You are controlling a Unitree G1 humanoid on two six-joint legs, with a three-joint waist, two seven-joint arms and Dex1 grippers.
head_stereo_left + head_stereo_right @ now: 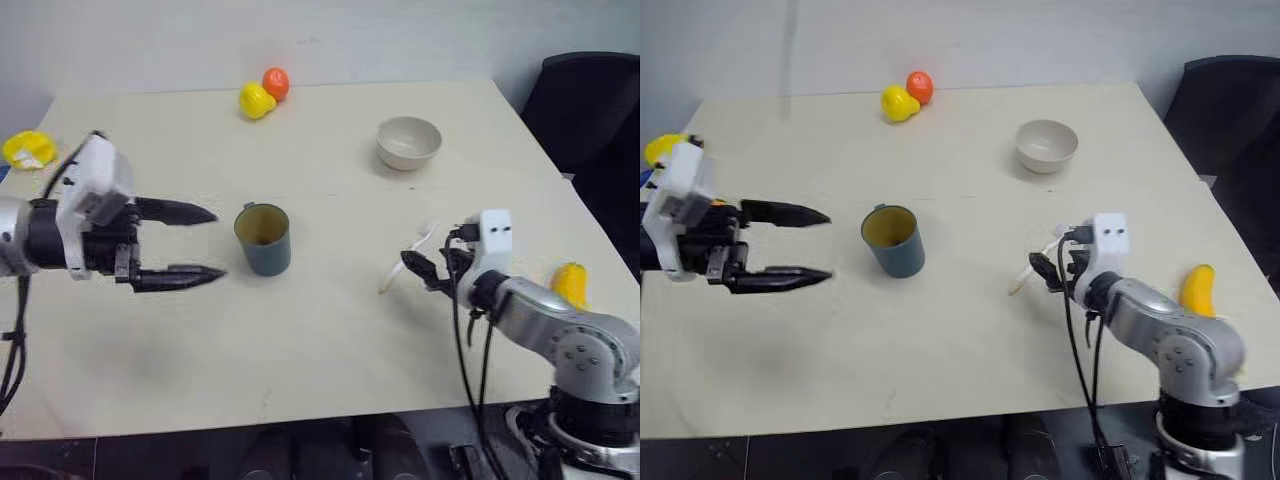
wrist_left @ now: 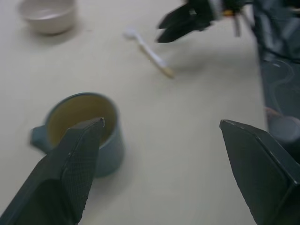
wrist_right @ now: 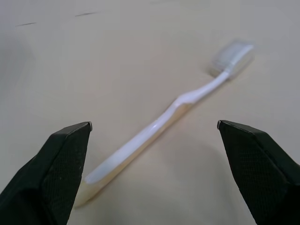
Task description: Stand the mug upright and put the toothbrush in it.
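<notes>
beige table (image 1: 300,340) from the head cam: left gripper (image 1: 205,243) level, spread wide and empty, just beside the upright mug (image 1: 264,239). right gripper (image 1: 425,268) low over the toothbrush (image 1: 408,258), bowl (image 1: 408,142) well behind. left wrist: mug near one finger (image 2: 70,164). right wrist: toothbrush flat between wide, empty fingers (image 3: 56,159).

A pale beige table (image 1: 300,340) — white wall (image 1: 300,40) behind, dark chair (image 1: 590,100) beside.
</notes>
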